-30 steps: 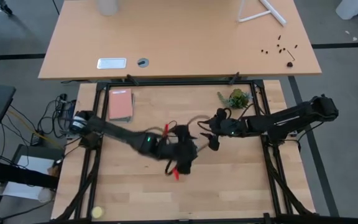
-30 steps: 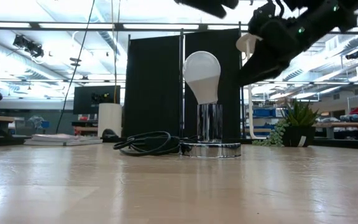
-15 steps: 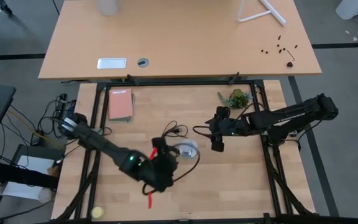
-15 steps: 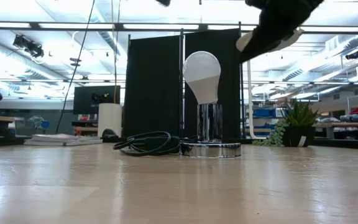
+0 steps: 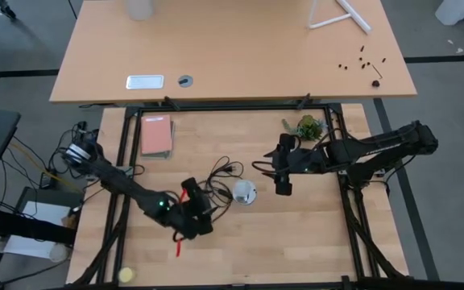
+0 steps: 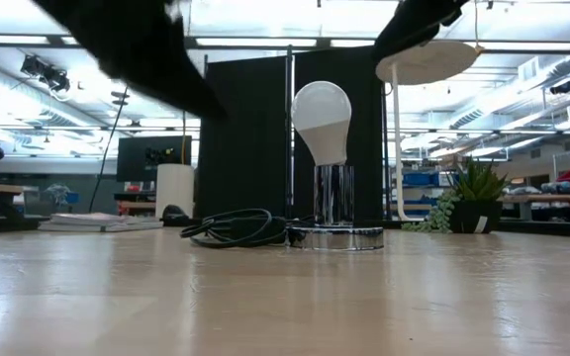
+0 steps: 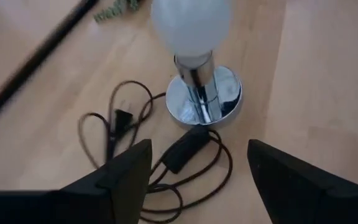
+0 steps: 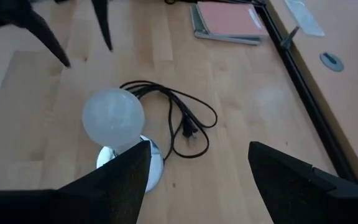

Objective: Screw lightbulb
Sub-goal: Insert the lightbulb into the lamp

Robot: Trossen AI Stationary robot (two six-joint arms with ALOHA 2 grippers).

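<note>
The white lightbulb (image 6: 322,117) stands upright with its base in the chrome socket column (image 6: 333,196) of a round lamp foot (image 5: 244,193) at mid-table. My left gripper (image 7: 197,180) hovers open to the near left of the lamp (image 5: 202,211), pointing at the bulb (image 7: 191,28), with nothing between its fingers. My right gripper (image 8: 197,180) hangs open to the right of the lamp (image 5: 283,184), raised, looking down on the bulb (image 8: 112,116). Neither touches the bulb.
The lamp's black cord (image 5: 220,173) lies in loops to the left of the foot. A pink notebook (image 5: 156,134) lies far left and a small plant (image 5: 307,126) far right. A yellow ball (image 5: 126,275) sits at the near left corner. Black frame rails edge the table.
My left gripper has drawn back from over the lamp toward the table's near left and gone lower, uncovering the bulb in the high view. My right gripper has risen a little beside the lamp. The bulb and socket have stayed still.
</note>
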